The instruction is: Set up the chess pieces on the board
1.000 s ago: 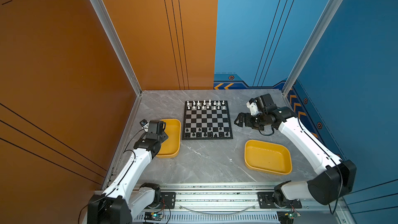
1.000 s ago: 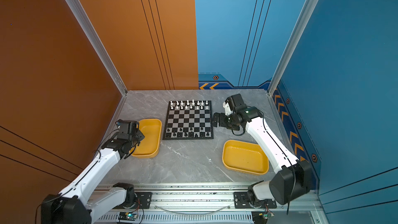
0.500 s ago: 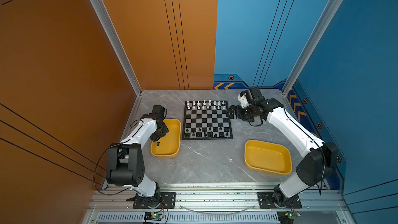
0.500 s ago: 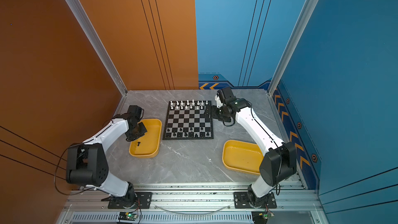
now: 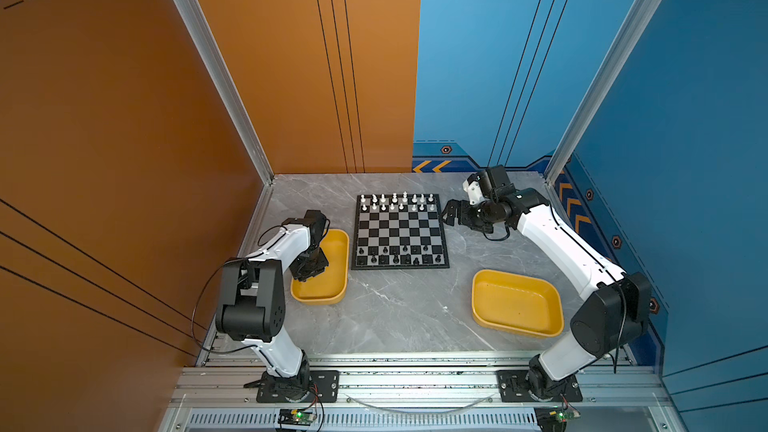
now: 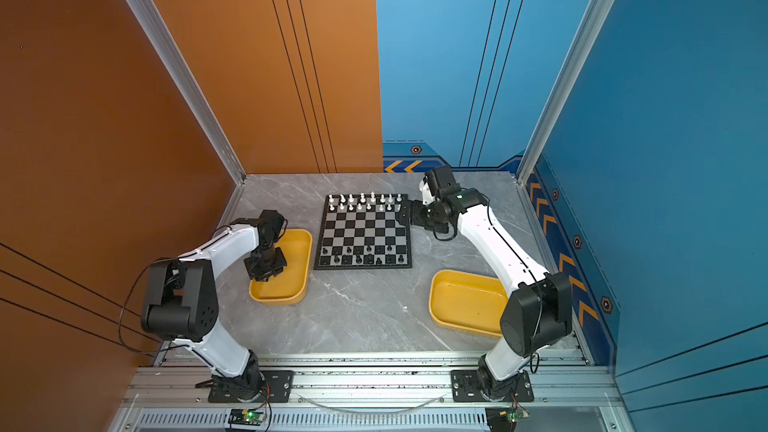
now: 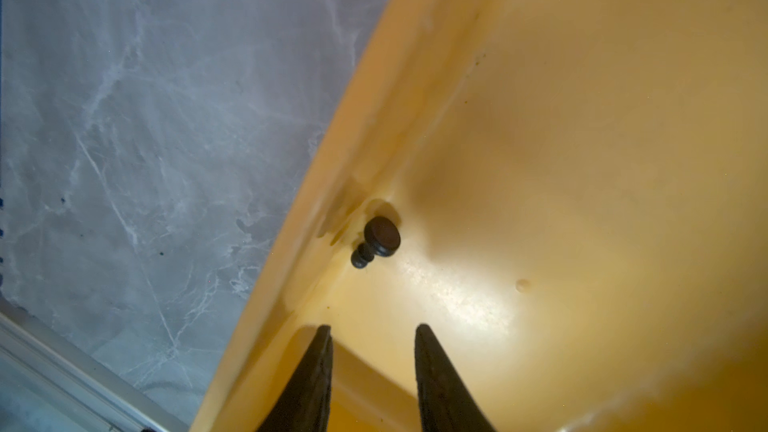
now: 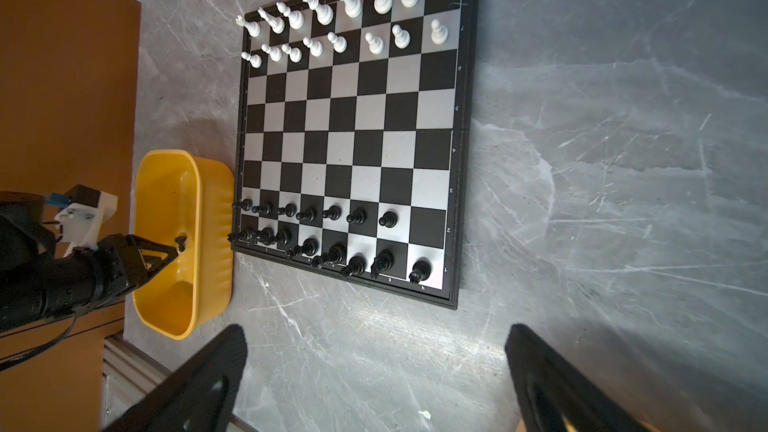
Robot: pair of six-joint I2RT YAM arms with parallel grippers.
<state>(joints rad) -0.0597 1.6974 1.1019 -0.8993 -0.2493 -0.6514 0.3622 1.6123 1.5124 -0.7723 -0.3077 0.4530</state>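
The board (image 5: 401, 230) (image 6: 363, 232) (image 8: 353, 130) lies flat on the table. White chess pieces (image 5: 395, 200) fill its two far rows and black chess pieces (image 5: 399, 255) stand in its two near rows. One black pawn (image 7: 376, 241) (image 8: 180, 241) lies on its side against the wall of the left yellow tray (image 5: 320, 301) (image 7: 582, 118). My left gripper (image 7: 374, 328) (image 5: 309, 274) hangs inside that tray just short of the pawn, open, nothing between its fingers. My right gripper (image 8: 376, 338) (image 5: 449, 211) is open wide over bare table beside the board's right edge.
A second yellow tray (image 5: 517, 303) (image 6: 465, 301) sits at the near right, under the right arm's reach. Orange and blue walls close in the table on the left, right and back. A metal rail (image 5: 415, 384) runs along the front.
My left arm has folded its elbow up and its gripper has moved a little nearer along the tray, over the pawn. The right gripper edged toward the board's far right side, then held still.
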